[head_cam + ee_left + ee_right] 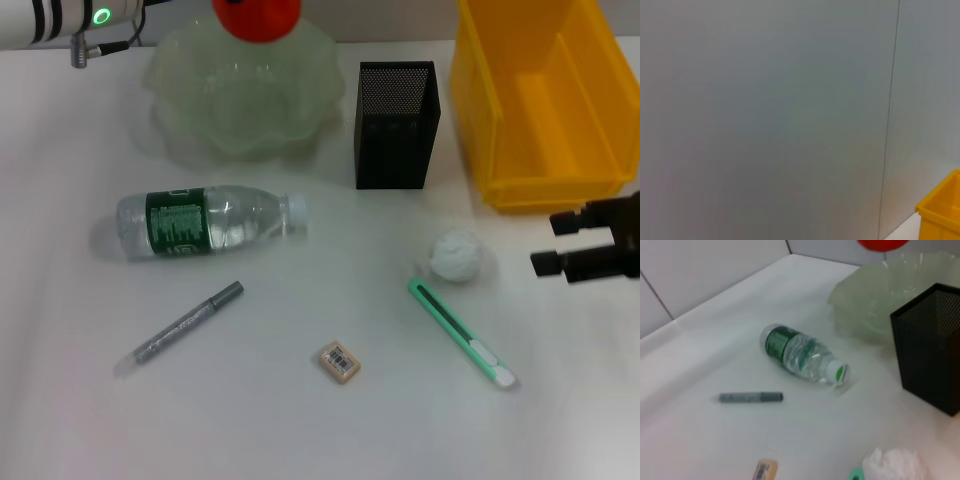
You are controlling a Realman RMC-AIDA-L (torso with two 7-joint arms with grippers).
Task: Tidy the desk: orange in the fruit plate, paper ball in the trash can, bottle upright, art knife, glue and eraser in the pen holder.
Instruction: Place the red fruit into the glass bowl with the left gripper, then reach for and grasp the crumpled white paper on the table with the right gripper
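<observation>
You see a plain white worktop (300, 430) filling most of the head view. Behind it, in the left wrist view, you see a pale grey wall (765, 115), with one thin vertical seam (890, 115) right of centre.

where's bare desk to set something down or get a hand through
Free: the near-left corner below the glue stick, and the strip between bottle and knife, eraser aside. Crowded: the back row of plate, pen holder and yellow bin; paper ball beside the open right gripper.

The right gripper (552, 243) hovers at the right edge, fingers parted; the left arm (60, 20) sits top left.
</observation>
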